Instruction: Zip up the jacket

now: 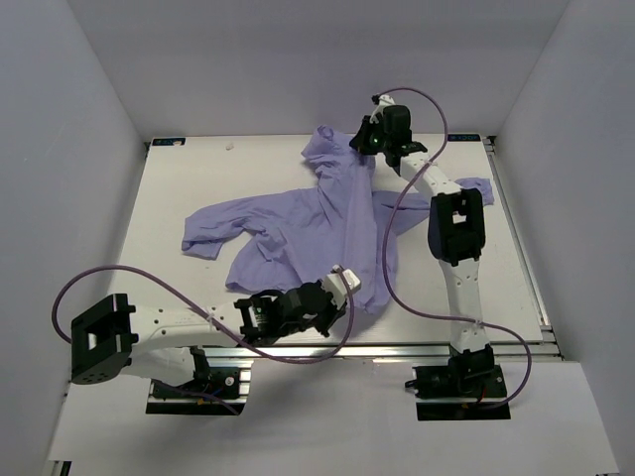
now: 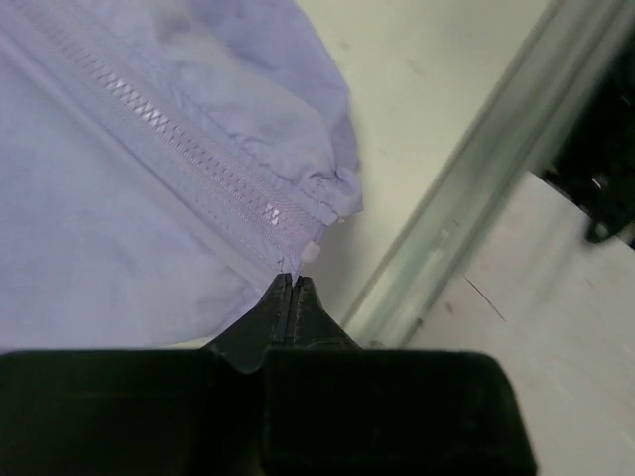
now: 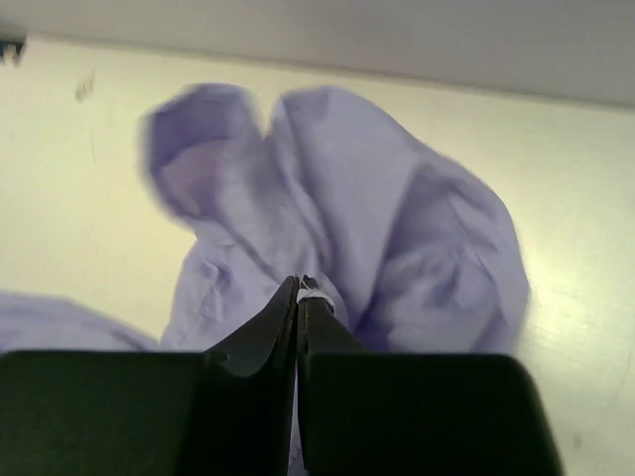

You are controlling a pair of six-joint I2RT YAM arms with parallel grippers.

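Lavender jacket (image 1: 317, 223), zipper (image 2: 189, 149) meshed: my left gripper (image 2: 294, 283) clamps its bottom, right gripper (image 3: 301, 288) its top; I judge release comes next.

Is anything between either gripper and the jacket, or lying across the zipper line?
Nothing visible does. The left gripper has its jaws shut on the jacket at the bottom end of the zipper. The right gripper has its jaws shut on it by the hood. The zipper stretch seen from the left wrist lies bare.
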